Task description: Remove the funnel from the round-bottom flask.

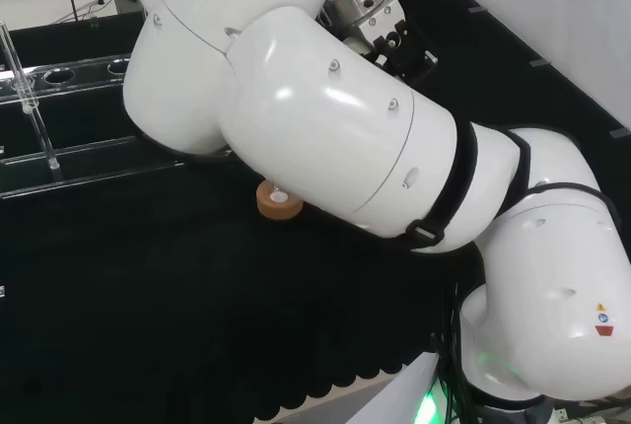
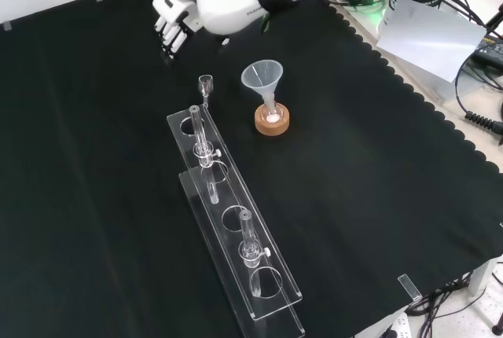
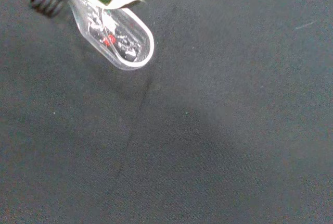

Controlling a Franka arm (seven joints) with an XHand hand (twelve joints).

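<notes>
Centrally, clear conical funnel (image 2: 263, 78) upright in cork ring (image 2: 272, 120), hand (image 2: 172, 27) apart, grip unclear.

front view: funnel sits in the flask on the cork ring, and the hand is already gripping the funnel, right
Not gripping. In the front view the hand is up and left of the funnel, apart from it. The funnel does sit in the flask on the cork ring.

Flask (image 2: 272, 117) barely discernible under funnel (image 2: 263, 78)

The hand (image 2: 171, 27) hangs above the cloth, fingers pointing down, holding nothing.
</notes>
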